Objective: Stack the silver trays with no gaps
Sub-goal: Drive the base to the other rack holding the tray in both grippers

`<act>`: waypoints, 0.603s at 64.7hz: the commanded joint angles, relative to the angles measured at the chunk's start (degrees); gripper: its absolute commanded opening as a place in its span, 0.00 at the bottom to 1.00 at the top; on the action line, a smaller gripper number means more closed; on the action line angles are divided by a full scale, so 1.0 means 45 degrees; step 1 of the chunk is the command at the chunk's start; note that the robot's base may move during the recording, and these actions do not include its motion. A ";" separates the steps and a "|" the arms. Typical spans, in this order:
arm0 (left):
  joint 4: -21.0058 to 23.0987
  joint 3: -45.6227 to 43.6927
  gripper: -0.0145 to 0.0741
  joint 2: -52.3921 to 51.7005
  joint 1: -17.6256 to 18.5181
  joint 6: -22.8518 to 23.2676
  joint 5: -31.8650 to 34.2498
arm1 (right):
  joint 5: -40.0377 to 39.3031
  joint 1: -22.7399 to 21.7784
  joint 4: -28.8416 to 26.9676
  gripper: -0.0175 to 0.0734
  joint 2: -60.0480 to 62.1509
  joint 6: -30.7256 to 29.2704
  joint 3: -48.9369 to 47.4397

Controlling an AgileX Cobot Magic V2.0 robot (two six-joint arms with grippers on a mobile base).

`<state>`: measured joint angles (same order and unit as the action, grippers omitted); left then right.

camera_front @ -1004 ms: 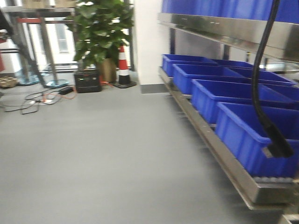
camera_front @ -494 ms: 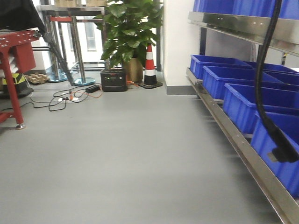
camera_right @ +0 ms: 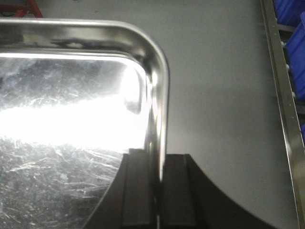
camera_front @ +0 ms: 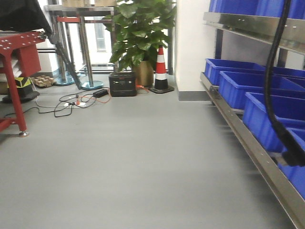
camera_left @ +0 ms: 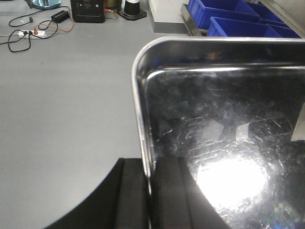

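The left gripper pinches the silver tray by its left rim. The right gripper pinches a right rim. One tray shows per wrist view.

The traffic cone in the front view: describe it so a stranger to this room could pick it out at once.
Find the big leafy potted plant at the far end of the grey floor, beside the white wall. The traffic cone stands just right of its pot. It alone has red and white stripes; the box left of the pot is black.
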<state>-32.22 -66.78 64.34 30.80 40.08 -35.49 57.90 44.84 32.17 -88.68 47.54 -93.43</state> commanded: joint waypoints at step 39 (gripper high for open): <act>-0.0014 -0.0079 0.15 -0.0113 0.0180 -0.0093 0.1159 | -0.0781 0.0073 0.0139 0.13 0.0055 -0.0231 -0.0062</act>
<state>-32.22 -66.78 64.34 30.80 40.08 -35.49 57.90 44.84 32.17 -88.68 47.54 -93.43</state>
